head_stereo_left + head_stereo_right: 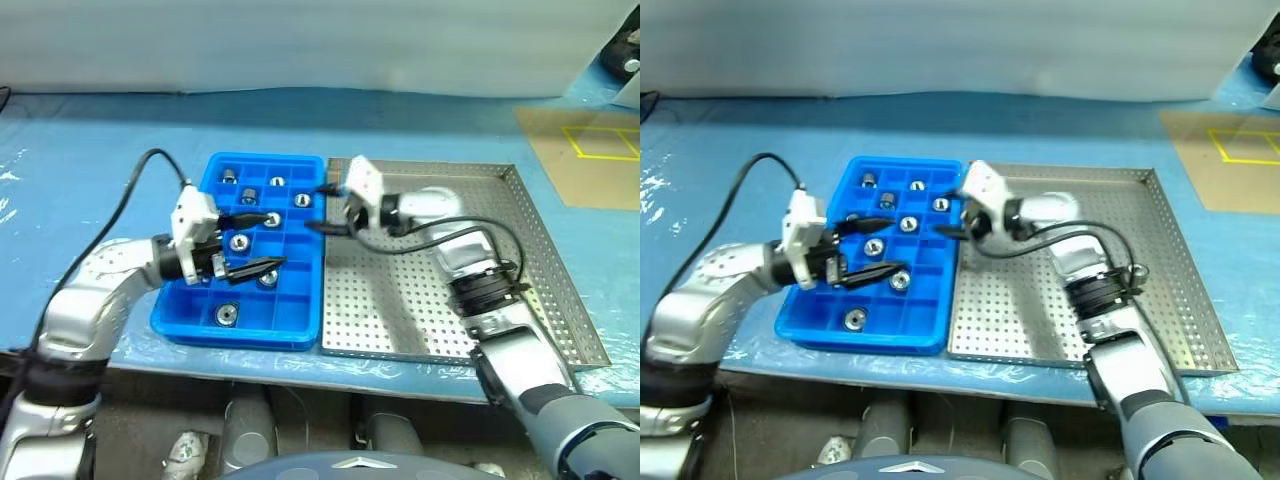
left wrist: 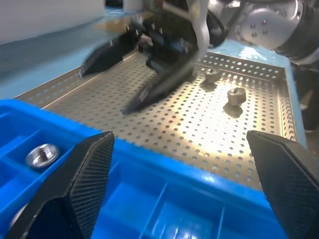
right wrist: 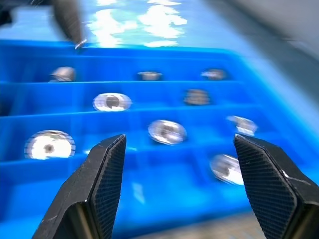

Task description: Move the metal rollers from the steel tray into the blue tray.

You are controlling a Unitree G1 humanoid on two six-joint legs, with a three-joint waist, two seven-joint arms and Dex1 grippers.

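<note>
The blue tray (image 1: 236, 334) lies left of the steel tray (image 1: 400, 300), edge to edge. Several metal rollers (image 1: 238, 241) sit in the blue tray's compartments, one per cell. Two metal rollers (image 2: 236, 94) stand on the steel tray's perforated floor in the left wrist view. My left gripper (image 1: 262, 243) hovers over the middle of the blue tray, open and empty, pointing toward the steel tray. My right gripper (image 1: 322, 208) hangs over the seam between the two trays, open and empty, facing the blue tray (image 3: 164, 209).
Both trays rest on a pale blue table sheet (image 1: 80, 170). A brown board with yellow tape (image 1: 585, 155) lies at the back right. A black cable (image 1: 130, 190) arcs up from my left wrist. The table's front edge runs just below the trays.
</note>
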